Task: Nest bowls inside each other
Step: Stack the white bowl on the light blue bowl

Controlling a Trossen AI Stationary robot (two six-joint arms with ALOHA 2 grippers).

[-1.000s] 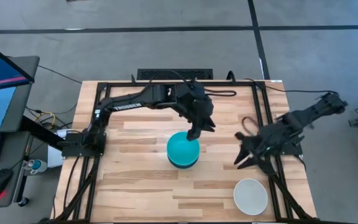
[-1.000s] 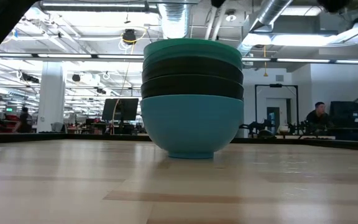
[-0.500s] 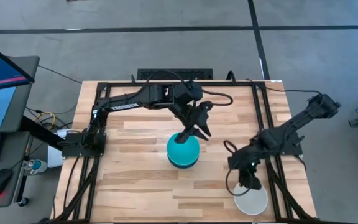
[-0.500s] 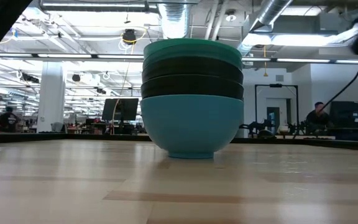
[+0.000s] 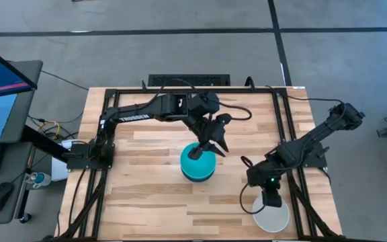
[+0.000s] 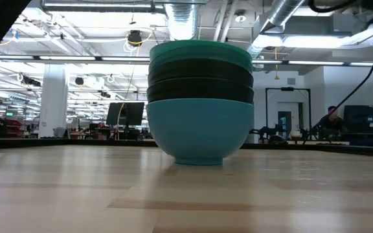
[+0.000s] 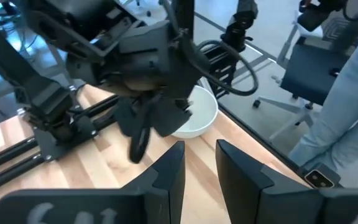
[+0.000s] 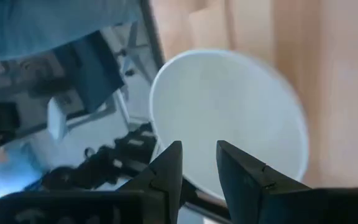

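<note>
Beneath the right end effector (image 5: 272, 199), fingers narrowly parted, empty: white bowl (image 5: 271, 214), last outside the stack (image 5: 197, 163).

The high view looks straight down on the whole pale wooden slatted table (image 5: 153, 195); the low view faces level across it, close to the nested stack of round bowls (image 6: 200, 102), shared with the high view.

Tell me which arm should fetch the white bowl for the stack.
Right. The right gripper hangs directly over the white bowl near the table's front right corner, fingers open above its rim. The left gripper is above the stacked bowls at mid-table, well away from it.
</note>
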